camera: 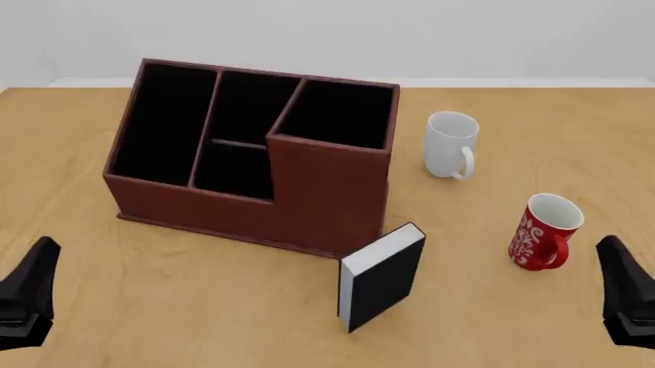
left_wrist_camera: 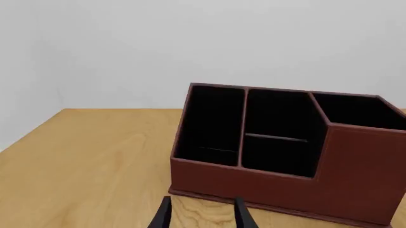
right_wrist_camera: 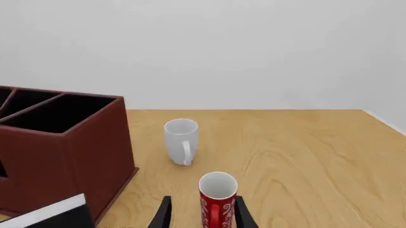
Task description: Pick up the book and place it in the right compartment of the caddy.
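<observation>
The black book (camera: pixel 381 276) with white page edges stands upright on the table, just in front of the caddy's (camera: pixel 307 203) right front corner; one corner of the book (right_wrist_camera: pixel 54 216) shows in the right wrist view. The caddy's tall right compartment (camera: pixel 338 113) is black inside and holds nothing. My left gripper (camera: pixel 29 295) hangs open near the front left edge, facing the caddy (left_wrist_camera: pixel 254 183) with nothing between its fingers. My right gripper (camera: pixel 624 295) is open at the front right, well right of the book, with the red mug ahead of it.
A red patterned mug (camera: pixel 542 231) stands right of the book, close in front of my right gripper. A white mug (camera: pixel 450 144) sits farther back, right of the caddy. The caddy's other sections (camera: pixel 169 123) hold nothing.
</observation>
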